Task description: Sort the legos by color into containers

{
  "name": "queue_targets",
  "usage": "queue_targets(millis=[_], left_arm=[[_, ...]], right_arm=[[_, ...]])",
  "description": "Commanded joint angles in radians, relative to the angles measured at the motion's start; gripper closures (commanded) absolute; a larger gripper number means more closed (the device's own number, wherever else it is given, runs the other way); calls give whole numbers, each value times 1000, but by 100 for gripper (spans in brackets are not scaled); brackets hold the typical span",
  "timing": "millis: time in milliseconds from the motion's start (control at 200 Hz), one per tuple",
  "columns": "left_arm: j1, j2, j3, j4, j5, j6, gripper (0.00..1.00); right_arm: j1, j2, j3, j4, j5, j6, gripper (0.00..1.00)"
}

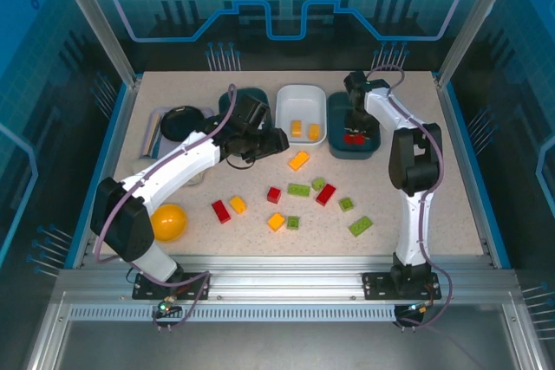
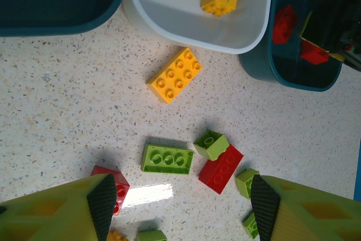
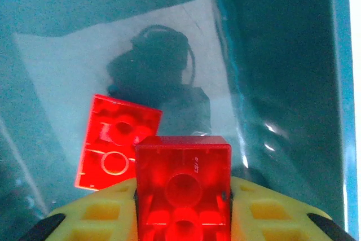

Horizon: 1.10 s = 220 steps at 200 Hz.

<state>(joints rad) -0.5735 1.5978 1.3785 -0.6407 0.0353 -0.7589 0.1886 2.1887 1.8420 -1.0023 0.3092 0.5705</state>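
My right gripper (image 1: 355,130) hangs inside the right teal container (image 1: 338,146), shut on a red lego (image 3: 183,187). A second red lego (image 3: 115,139) lies on that tray's floor beside it. The white container (image 1: 301,94) holds two orange-yellow legos. The left teal container (image 1: 260,93) is mostly hidden behind my left arm. My left gripper (image 2: 183,207) stands open above the table, nothing between its fingers. Below it lie a green lego (image 2: 167,159) and a red lego (image 2: 221,169), with an orange-yellow lego (image 2: 175,75) further off. Several more red, green and orange legos are scattered mid-table.
A yellow bowl (image 1: 168,222) sits at the near left by my left arm's base. A black round dish (image 1: 182,121) stands at the far left, next to the left teal tray. Metal posts and blue walls enclose the table.
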Motion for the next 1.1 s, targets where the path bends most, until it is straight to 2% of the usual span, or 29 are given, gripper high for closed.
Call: queue_targets(millis=[0, 225, 415, 510, 635, 765, 865, 1010, 1095], left_arm=[[-8, -11, 19, -5, 18, 16, 32], [-8, -35, 2, -27, 17, 28, 32], [-7, -59, -2, -47, 12, 41, 32], [-8, -71, -11, -54, 10, 44, 32], [-7, -85, -16, -73, 1, 47, 32], [-7, -87, -10, -102, 2, 40, 32], [-6, -77, -13, -118, 11, 8, 32], [-6, -28, 34, -193, 23, -128, 32], [-7, 22, 82, -224, 69, -227, 33]], right_arm=[[-6, 14, 28, -64, 39, 61, 75], [-9, 51, 29, -50, -16, 89, 63], [-1, 37, 50, -32, -27, 89, 47], [13, 10, 75, -32, -24, 76, 42], [42, -52, 105, -33, -21, 58, 41], [92, -166, 83, 10, -25, -2, 41], [147, -304, -22, 100, -35, -78, 41], [238, -561, -292, 267, -104, -186, 40], [284, -708, -453, 330, -183, -225, 39]])
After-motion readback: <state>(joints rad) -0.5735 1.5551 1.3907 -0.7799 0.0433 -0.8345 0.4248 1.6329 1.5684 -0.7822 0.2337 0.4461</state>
